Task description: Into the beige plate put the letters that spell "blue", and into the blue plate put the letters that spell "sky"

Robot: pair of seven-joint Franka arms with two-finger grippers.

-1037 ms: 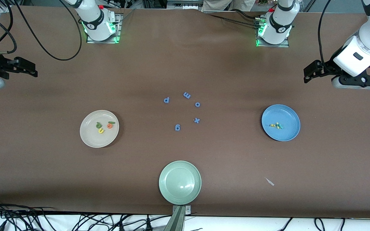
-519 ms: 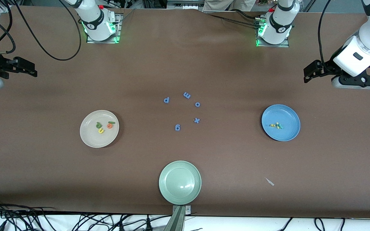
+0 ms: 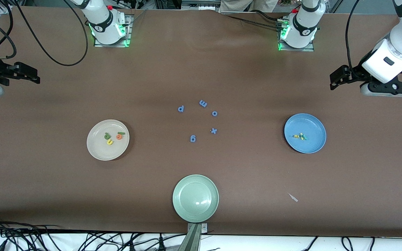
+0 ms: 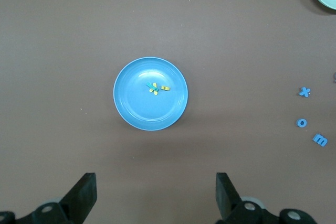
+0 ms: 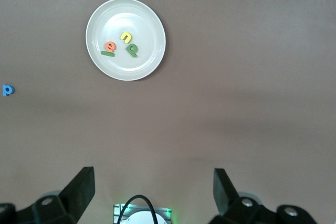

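Brown tabletop [image 3: 201, 69]. You see b,l,u,e letters [image 3: 113, 136] in beige plate [image 3: 98, 151], mid-left; s,k,y letters [image 3: 300, 136] in blue plate [image 3: 314, 146], mid-right. Task looks done. Left gripper [image 4: 156, 195], right gripper [image 5: 153, 192]: parked at frame edges, jaws spread, empty.

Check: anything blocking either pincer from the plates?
Nothing visible. The left pincer hangs open over bare table with the blue plate unobstructed; the right pincer likewise with the beige plate. Letters already lie in both.
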